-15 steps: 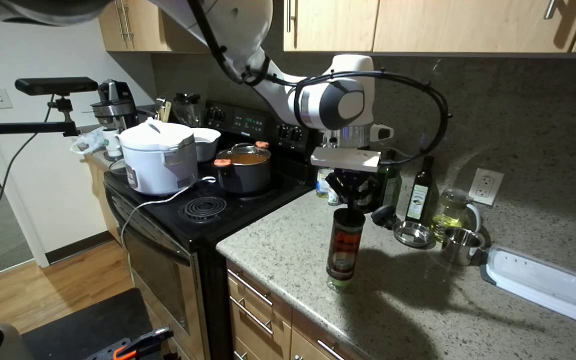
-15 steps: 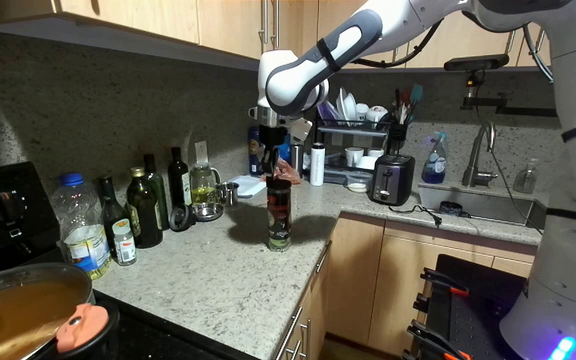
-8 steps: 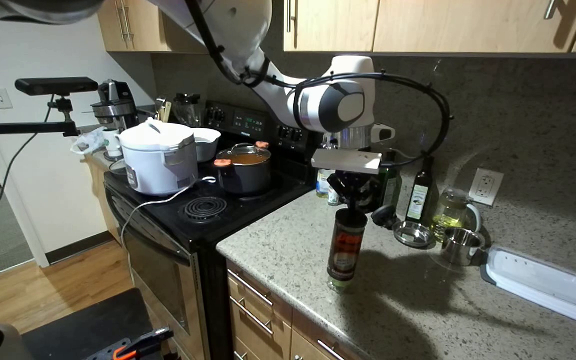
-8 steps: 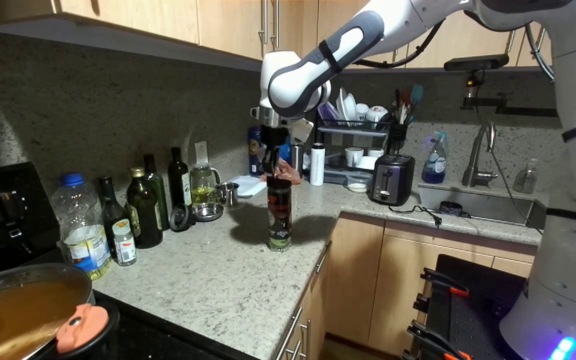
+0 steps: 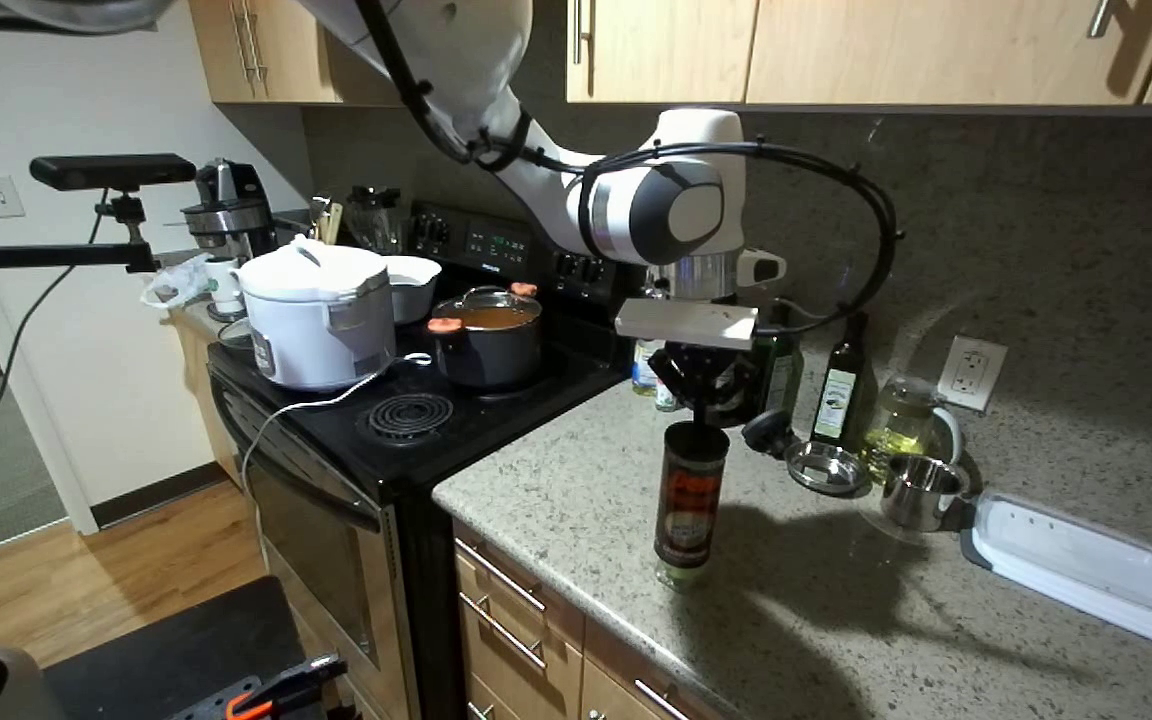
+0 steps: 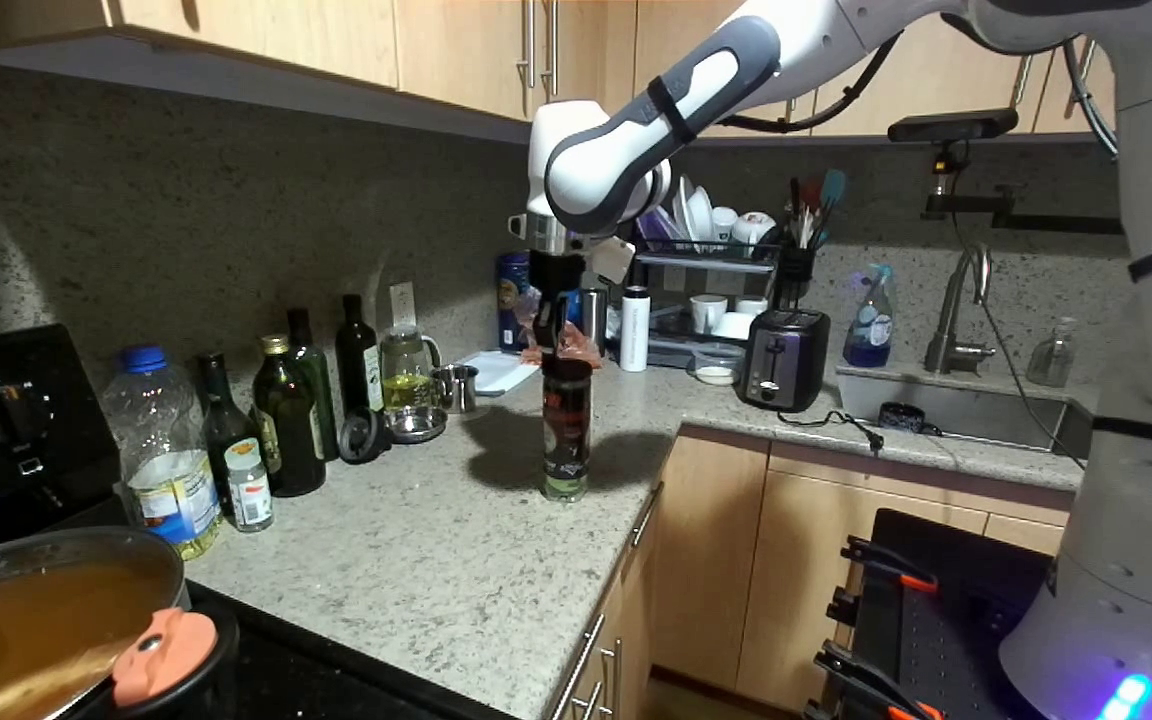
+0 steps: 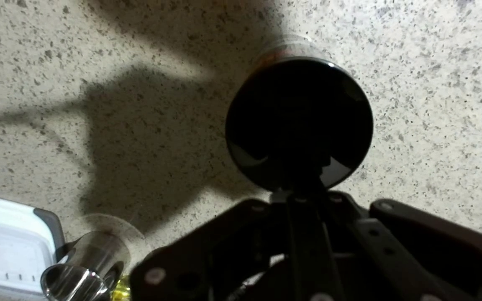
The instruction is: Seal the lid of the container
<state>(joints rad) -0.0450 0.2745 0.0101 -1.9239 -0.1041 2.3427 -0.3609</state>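
The container [image 5: 686, 515] is a slim upright jar with dark and red label and greenish clear bottom, standing on the counter in both exterior views [image 6: 566, 435]. Its lid [image 5: 696, 441] sits on top and looks dark in this light. In the wrist view the lid [image 7: 299, 113] is a glossy black disc filling the middle. My gripper [image 5: 700, 412] points straight down over it, also seen in the wrist view [image 7: 306, 188]. Its fingers are together with nothing seen between them. The tips reach the lid's top near its edge on the back-wall side; the exact contact is lost in the dark.
Dark green bottles [image 6: 288, 420], a glass pitcher [image 5: 901, 430], a steel dish [image 5: 826, 467] and a steel cup [image 5: 919, 492] stand along the back wall. A white container [image 5: 1076, 560] lies beyond. The stove with a white pot [image 5: 314, 320] adjoins the counter.
The gripper and jar have shifted slightly together toward the counter's front edge. The jar's top has swayed a little. The fingers stay together on the lid.
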